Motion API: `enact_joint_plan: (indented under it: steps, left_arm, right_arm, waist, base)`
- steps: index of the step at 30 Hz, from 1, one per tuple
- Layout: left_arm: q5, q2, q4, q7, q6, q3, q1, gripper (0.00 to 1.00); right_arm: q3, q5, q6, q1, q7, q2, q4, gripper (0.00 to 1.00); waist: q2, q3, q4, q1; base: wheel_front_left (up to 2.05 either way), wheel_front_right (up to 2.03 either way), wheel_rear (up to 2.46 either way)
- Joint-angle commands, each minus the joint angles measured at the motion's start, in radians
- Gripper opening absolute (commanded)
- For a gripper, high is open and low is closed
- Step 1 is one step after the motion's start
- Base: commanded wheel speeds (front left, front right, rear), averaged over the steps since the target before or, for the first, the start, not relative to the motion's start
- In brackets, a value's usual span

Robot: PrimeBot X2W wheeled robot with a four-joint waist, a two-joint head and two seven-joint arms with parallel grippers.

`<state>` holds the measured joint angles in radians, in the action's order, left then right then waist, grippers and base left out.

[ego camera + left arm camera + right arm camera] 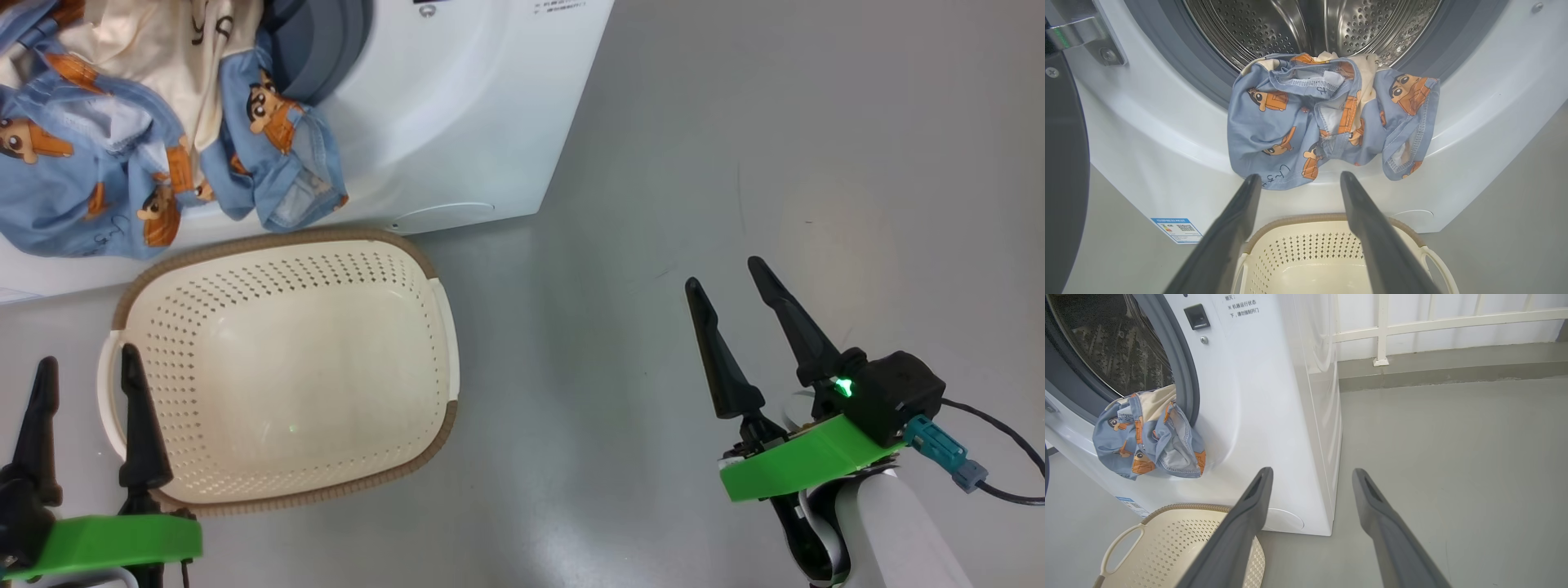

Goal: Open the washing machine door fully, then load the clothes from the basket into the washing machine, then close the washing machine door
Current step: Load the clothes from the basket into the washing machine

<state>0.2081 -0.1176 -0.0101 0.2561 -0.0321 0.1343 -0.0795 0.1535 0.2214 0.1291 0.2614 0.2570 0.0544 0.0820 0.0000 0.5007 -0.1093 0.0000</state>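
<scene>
Low on the washer (1147, 134) front, a blue-and-white label (1176, 230) with a QR code, print too small to read; higher up, beside the black latch slot (1197, 316), a white notice (1241, 306) in Chinese characters, roughly legible as 机器运行状态下,请勿强制开门; more fine print at the top edge of the head view, illegible. Left pincer (88, 359) parted wide, gripping nothing and touching nothing, hovering over the left handle end of the basket (286, 367), with both fingers aimed toward the hanging clothes (1331, 118) in the left wrist view. Right pincer (727, 273) likewise parted wide and holding nothing, above the grey floor (735, 122), well apart from the basket and off to the washer's right corner. Clothes bunched over the lower lip of the drum (1310, 24) opening: blue fabric with orange cartoon figures and a cream piece tucked in the middle, upper part lying on the grey gasket (1180, 61), the rest drooping down the white front just above the basket. Basket on the floor, close against the washer front, perforated inside bare. Door (1061, 183) swung out to the left, dark edge beside the steel hinge (1081, 36)
</scene>
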Motion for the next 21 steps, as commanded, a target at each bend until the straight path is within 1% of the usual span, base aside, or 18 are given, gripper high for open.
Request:
enact_joint_plan:
  steps: [1, 7, 16, 21]
  left_arm:
    - [0.003, -0.018, -0.025, 0.006, -0.005, 0.035, 0.002, 1.00]
    - [0.014, -0.022, -0.019, 0.006, 0.002, 0.033, -0.033, 1.00]
    - [0.035, -0.059, 0.056, -0.036, 0.023, 0.014, -0.177, 1.00]
    - [0.041, -0.070, 0.096, -0.047, 0.037, -0.004, -0.252, 1.00]
  right_arm:
    - [0.027, -0.009, 0.002, -0.023, 0.005, -0.004, -0.020, 1.00]
    - [0.031, -0.009, 0.002, -0.021, 0.005, -0.004, -0.019, 1.00]
    - [0.052, -0.003, 0.002, -0.006, 0.005, -0.004, -0.006, 1.00]
    - [0.054, 0.000, 0.002, -0.002, 0.005, -0.004, -0.004, 1.00]
  waist:
    - [0.0000, 0.000, 0.001, 0.0000]
    - [0.0000, -0.003, -0.002, 0.0000]
    - [0.0000, -0.001, -0.024, 0.0000]
    - [0.0000, 0.004, -0.035, 0.0000]
  base:
    - [0.00, 0.00, 0.00]
    - [0.00, 0.00, 0.00]
    - [0.00, 0.00, 0.00]
    - [0.00, 0.00, 0.00]
